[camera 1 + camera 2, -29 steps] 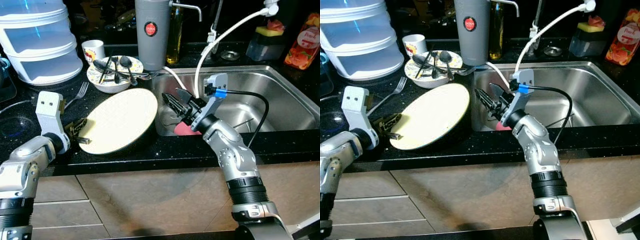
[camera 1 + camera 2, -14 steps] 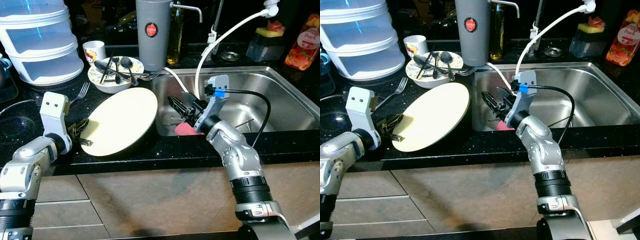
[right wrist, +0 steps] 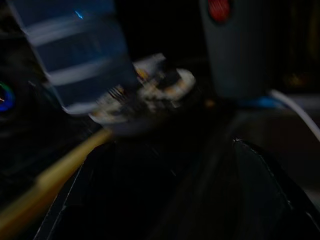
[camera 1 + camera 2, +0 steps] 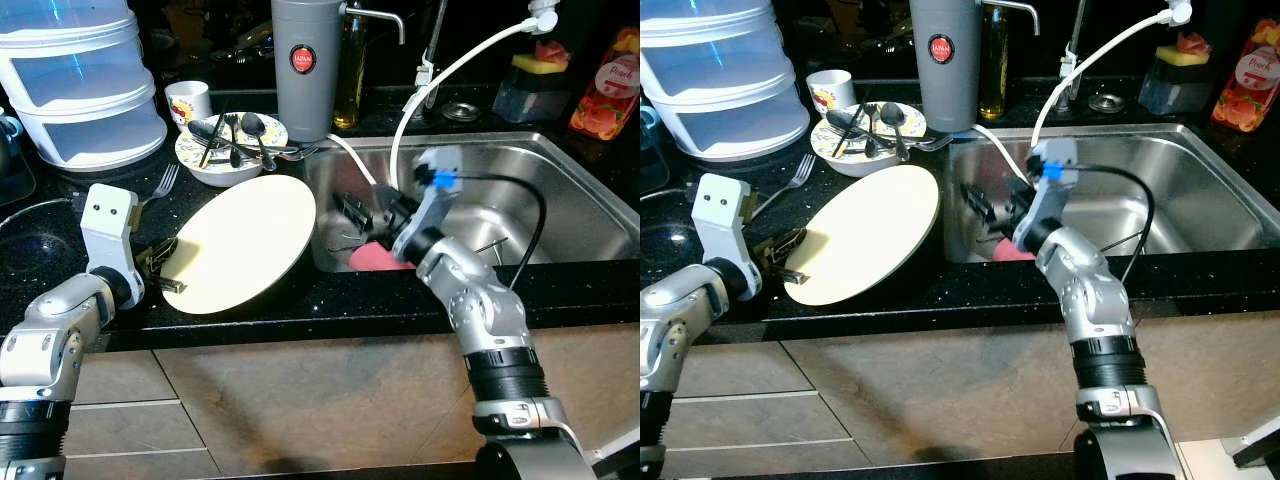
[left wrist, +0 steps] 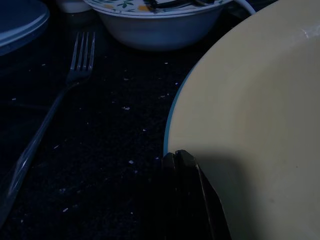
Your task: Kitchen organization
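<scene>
Plate (image 4: 245,243) rim pinched in left gripper (image 4: 160,268) jaws, right gripper (image 4: 352,212) over sink (image 4: 560,190)

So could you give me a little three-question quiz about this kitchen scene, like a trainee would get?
1. True or false: the left pincer grips the rim of the large pale yellow round plate.
2. Which lies loose on the black counter: A) a silver fork, B) a knife?
3. Fill in: the right pincer hangs over the stainless steel ____.

Key: 1 true; 2 A; 3 sink.
</scene>
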